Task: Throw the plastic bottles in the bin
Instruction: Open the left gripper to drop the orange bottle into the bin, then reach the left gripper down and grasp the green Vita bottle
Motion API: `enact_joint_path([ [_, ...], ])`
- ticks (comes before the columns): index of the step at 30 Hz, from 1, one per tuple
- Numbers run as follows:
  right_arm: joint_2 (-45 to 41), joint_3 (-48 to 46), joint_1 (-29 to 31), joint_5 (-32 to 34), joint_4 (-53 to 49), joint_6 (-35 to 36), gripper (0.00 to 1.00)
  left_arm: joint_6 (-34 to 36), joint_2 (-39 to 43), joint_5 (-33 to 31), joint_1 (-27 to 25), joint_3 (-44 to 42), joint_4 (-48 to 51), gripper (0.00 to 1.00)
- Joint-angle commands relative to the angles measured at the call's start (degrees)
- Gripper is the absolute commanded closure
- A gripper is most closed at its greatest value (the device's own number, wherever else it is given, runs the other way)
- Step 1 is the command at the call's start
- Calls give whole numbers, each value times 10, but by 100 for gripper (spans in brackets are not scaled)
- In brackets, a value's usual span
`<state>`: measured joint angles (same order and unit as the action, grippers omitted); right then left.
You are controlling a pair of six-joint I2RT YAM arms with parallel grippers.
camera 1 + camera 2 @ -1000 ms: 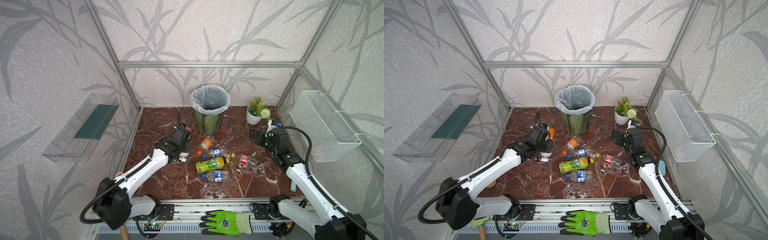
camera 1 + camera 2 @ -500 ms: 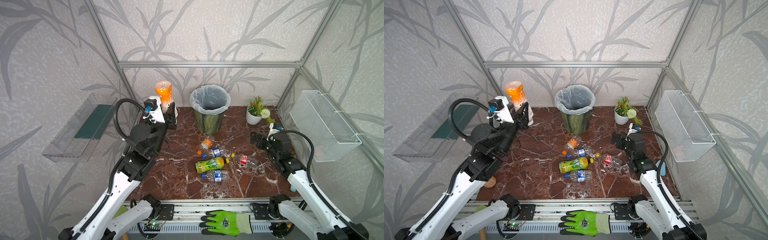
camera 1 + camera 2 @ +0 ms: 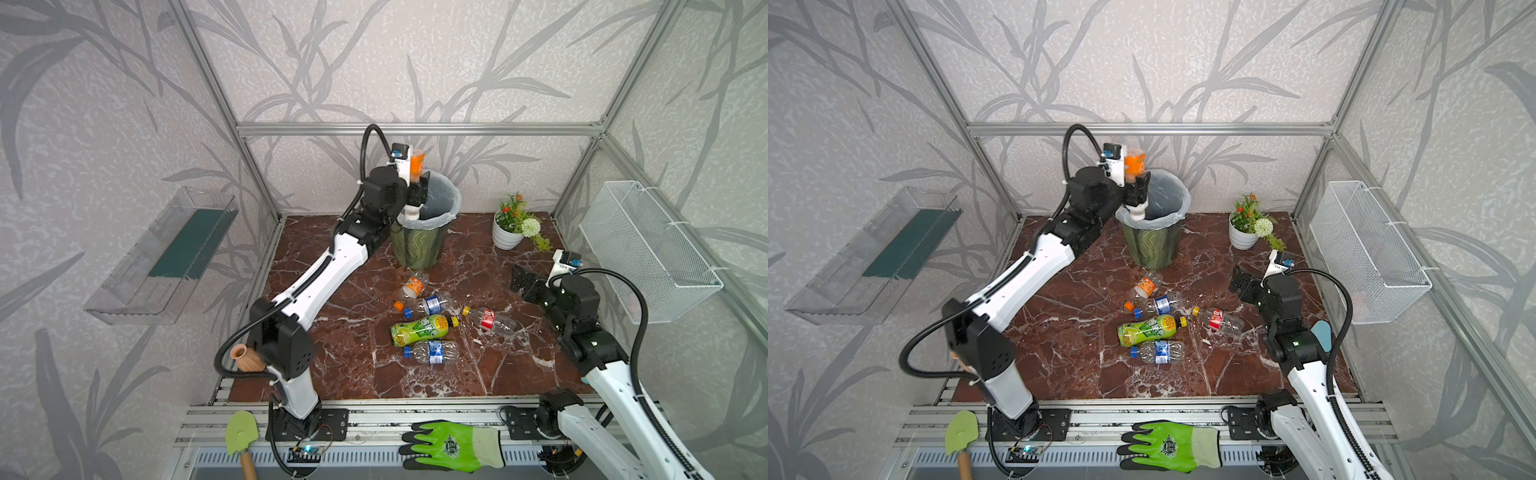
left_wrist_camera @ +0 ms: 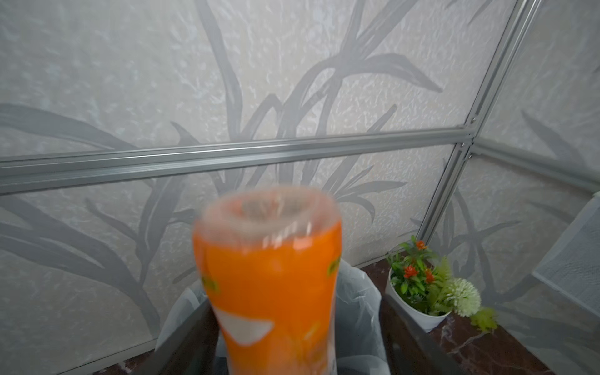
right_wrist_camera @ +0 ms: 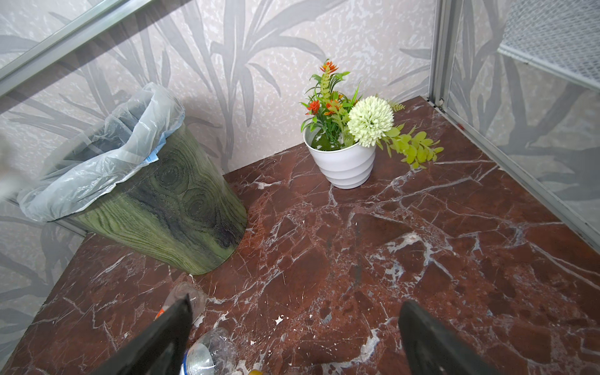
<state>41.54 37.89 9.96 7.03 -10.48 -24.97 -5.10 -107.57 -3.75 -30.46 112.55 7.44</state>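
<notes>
The left gripper [image 3: 417, 189] is raised to the left part of the rim of the bin [image 3: 419, 245], with the tall white-orange bottle [image 4: 269, 282] between its jaws. The bottle is held inverted, white cap pointing down at the bag-lined mouth, presumably so that it drops straight in without catching the rim. In the left wrist view the jaws stand wider than the bottle, with a gap on one side, so the gripper is open and the bottle is not clamped. Its blurred outline suggests that it is in motion. The body is orange-labelled with a pale patch, its clear base turned toward the camera. The right gripper [image 5: 297, 303] waits low over the marble floor [image 3: 332, 332], jaws spread wide and empty, well apart from the bin, probably to leave the drop path free. Five bottles lie on their sides near the middle of the floor: a green-yellow bottle [image 3: 422, 329], a red-labelled bottle [image 3: 486, 322], an orange-labelled bottle [image 3: 411, 286] and two blue-labelled bottles [image 3: 432, 351]. By this judgement the task is far from complete.
</notes>
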Motion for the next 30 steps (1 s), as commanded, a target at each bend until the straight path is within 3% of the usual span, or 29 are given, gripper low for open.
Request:
enact_joint_path([
  [1,-14,-4,-5,8,-28,13,1,-21,-75,-11,6,195,271,5],
  [3,-22,-4,-6,12,-38,15,1,-23,-101,-43,4,280,351,1],
  [5,-26,-8,-7,16,-41,15,1,-24,-67,-69,4,252,337,1],
  [11,-10,-17,-8,5,-25,2,1,-13,158,-39,4,-114,30,1],
  [13,-3,-16,-9,1,-20,1,1,-15,208,-41,3,-196,-34,1],
  [22,35,-9,-9,-22,-20,-23,1,-55,299,-127,5,-319,56,1],
  [30,63,-10,-9,-41,2,-43,1,-29,363,-7,-1,-474,66,1],
])
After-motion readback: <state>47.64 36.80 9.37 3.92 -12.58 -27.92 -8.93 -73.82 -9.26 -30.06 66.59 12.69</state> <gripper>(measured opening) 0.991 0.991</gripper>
